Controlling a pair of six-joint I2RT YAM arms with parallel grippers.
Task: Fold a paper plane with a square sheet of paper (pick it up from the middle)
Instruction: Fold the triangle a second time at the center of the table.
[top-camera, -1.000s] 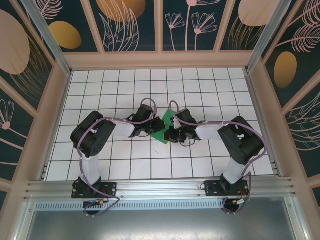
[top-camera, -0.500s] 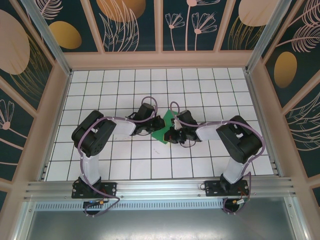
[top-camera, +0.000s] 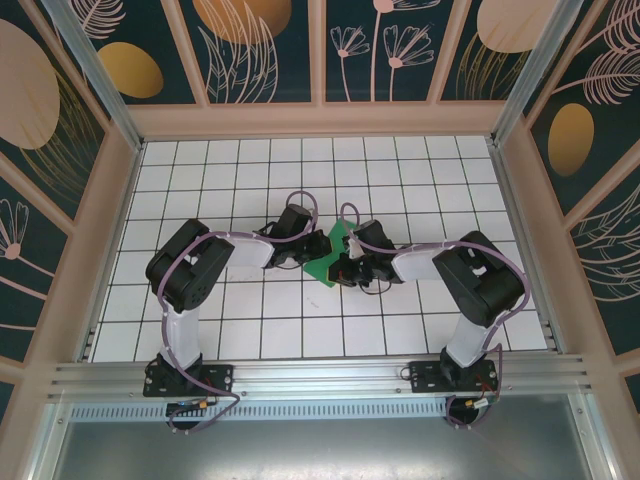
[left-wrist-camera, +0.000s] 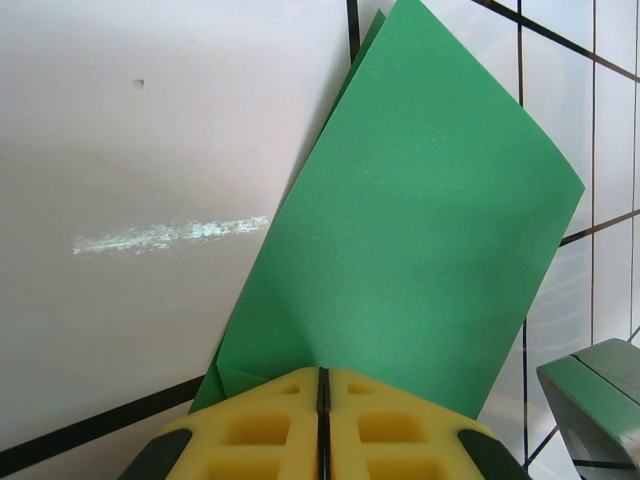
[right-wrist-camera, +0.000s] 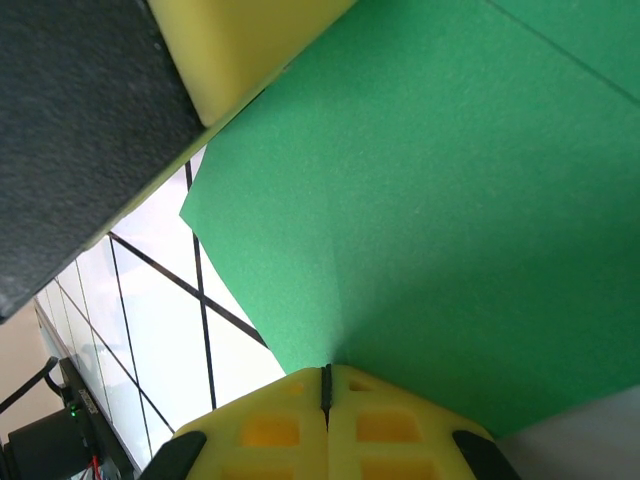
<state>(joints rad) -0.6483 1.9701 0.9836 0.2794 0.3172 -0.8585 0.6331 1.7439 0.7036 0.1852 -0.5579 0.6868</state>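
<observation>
The square sheet of paper (top-camera: 323, 264) is green, folded smaller and creased, and it lies on the white tiles at mid-table between both arms. My left gripper (top-camera: 311, 254) comes at it from the left and my right gripper (top-camera: 339, 267) from the right. In the left wrist view the yellow pads (left-wrist-camera: 270, 425) of the left gripper (left-wrist-camera: 322, 373) are shut on the paper's (left-wrist-camera: 420, 230) near edge, with a small folded flap at lower left. The right gripper (right-wrist-camera: 327, 369) is likewise shut on the paper's (right-wrist-camera: 450, 220) edge. A faint crease runs up from its tips.
The left gripper's yellow pad (right-wrist-camera: 240, 40) and black body loom at the top left of the right wrist view. The tiled table (top-camera: 400, 170) is boxed in by wooden walls, with an aluminium rail (top-camera: 320, 375) along the near edge. A pale scuff (left-wrist-camera: 170, 235) marks one tile.
The left arm has crept slightly right and away toward the paper. The paper and the right gripper have barely moved. Both grippers stay shut.
</observation>
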